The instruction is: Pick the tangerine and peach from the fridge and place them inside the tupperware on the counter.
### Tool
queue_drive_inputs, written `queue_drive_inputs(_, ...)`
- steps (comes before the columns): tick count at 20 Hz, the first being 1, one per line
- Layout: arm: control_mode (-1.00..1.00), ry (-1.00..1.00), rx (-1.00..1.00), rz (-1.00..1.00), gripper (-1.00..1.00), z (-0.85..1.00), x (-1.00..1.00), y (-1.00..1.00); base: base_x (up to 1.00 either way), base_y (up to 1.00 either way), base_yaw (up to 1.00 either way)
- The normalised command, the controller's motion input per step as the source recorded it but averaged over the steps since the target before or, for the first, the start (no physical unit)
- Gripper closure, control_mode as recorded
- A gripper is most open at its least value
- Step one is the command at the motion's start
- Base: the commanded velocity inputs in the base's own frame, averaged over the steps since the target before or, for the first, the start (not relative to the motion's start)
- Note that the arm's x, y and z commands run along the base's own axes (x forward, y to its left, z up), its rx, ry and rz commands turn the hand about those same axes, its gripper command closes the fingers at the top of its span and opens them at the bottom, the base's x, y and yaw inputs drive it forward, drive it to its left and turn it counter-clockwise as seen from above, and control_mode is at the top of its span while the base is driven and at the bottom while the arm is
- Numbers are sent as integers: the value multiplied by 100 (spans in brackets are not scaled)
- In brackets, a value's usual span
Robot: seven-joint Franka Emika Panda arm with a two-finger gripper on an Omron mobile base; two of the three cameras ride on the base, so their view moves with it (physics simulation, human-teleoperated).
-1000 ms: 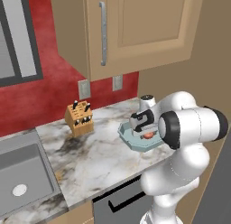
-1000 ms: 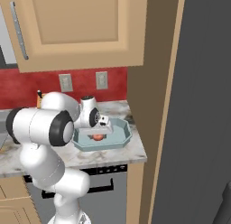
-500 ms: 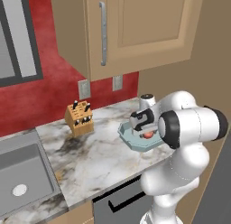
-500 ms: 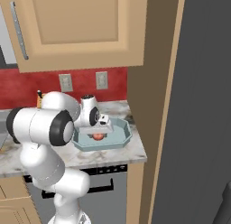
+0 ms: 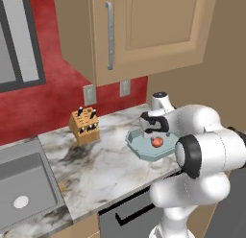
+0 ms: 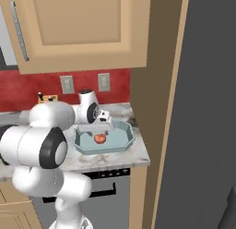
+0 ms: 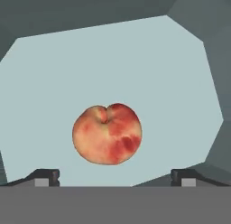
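A red and yellow peach [image 7: 107, 133] lies alone on the floor of the pale blue-green tupperware [image 5: 139, 147], which rests on the marbled counter [image 5: 96, 165]. The peach [image 5: 156, 142] sits near the tray's middle [image 6: 99, 138]. My gripper [image 7: 115, 175] hangs straight above it, open, with nothing between the fingertips. The hand [image 5: 153, 130] is a short way over the tupperware [image 6: 120, 145]. The tangerine is out of view. A dark grey fridge door [image 6: 207, 112] stands at the right.
A wooden knife block [image 5: 85, 126] stands by the red back wall, left of the tray. A steel sink [image 5: 21, 191] is at the far left. Tan wall cabinets [image 5: 129, 30] hang overhead. A dishwasher front [image 6: 99, 191] sits under the counter.
The hand has lifted upward away from the tray. The peach stays where it lay.
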Motion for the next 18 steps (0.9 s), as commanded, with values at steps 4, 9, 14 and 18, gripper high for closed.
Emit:
queue_drive_inputs(4, -100, -6, 0, 0, -100, 52, -53, -1, 0, 0, 0)
queue_drive_inputs(9, -100, -4, 0, 0, -100, 59, -62, 0, 0, 0, 0)
queue_drive_inputs(14, -100, 0, 0, 0, -100, 73, -67, 0, 0, 0, 0)
queue_drive_inputs(18, -100, 0, 0, 0, -100, 69, -75, 0, 0, 0, 0)
